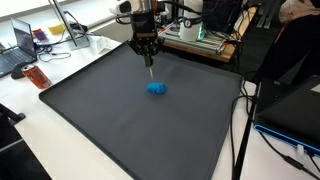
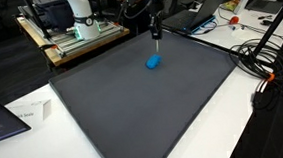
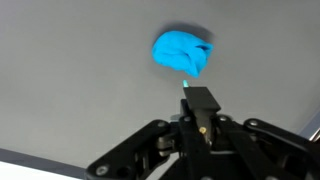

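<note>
Up close, the wrist view shows the gripper (image 3: 199,99) with its jaws closed on a thin stick, just short of the blue lump (image 3: 183,54) (crumpled, soft-looking) — too small to tell in both exterior views. Those show the lump on the dark mat (image 1: 110,130) — edges well apart, open room around it.

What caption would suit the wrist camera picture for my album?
Gripper holding a thin blue-tipped stick, its tip pointing at a bright blue lump on a dark grey mat.
</note>
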`<state>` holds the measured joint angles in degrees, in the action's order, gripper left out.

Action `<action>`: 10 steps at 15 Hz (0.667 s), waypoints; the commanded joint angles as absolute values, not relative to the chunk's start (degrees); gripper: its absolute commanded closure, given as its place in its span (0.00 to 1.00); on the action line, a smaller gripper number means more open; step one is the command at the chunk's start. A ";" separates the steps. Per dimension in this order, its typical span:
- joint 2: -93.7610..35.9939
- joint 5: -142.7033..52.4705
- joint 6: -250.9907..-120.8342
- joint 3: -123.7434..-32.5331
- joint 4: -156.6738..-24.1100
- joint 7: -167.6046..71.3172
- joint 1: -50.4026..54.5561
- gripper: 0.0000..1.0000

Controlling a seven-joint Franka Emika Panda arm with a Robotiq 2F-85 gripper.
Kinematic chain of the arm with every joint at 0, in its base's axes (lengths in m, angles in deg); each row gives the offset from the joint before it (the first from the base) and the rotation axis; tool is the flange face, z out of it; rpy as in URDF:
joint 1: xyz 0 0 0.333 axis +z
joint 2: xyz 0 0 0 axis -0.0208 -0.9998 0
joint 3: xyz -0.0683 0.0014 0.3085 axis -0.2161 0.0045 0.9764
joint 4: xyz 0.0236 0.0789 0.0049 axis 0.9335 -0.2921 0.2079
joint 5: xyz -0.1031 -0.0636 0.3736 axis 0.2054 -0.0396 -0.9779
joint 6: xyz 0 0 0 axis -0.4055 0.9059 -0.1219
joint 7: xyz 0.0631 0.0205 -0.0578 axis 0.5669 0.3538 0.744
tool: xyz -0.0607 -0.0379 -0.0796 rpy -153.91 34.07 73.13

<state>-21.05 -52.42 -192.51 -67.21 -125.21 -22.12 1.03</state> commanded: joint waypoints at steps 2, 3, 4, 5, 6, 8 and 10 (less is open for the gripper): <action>-20.63 -47.53 -191.12 -68.35 -126.93 -26.64 2.77 0.97; -20.90 -46.89 -191.45 -68.39 -127.11 -27.26 2.93 0.97; -21.28 -46.39 -192.02 -68.44 -127.25 -27.88 3.07 0.97; -21.66 -45.84 -192.35 -68.46 -127.39 -28.36 3.20 0.97; -22.01 -45.09 -192.72 -68.54 -127.45 -29.13 3.38 0.97; -22.90 -44.34 -194.02 -68.51 -127.57 -30.06 3.61 0.97; -23.92 -43.70 -195.01 -68.51 -127.65 -30.89 3.81 0.97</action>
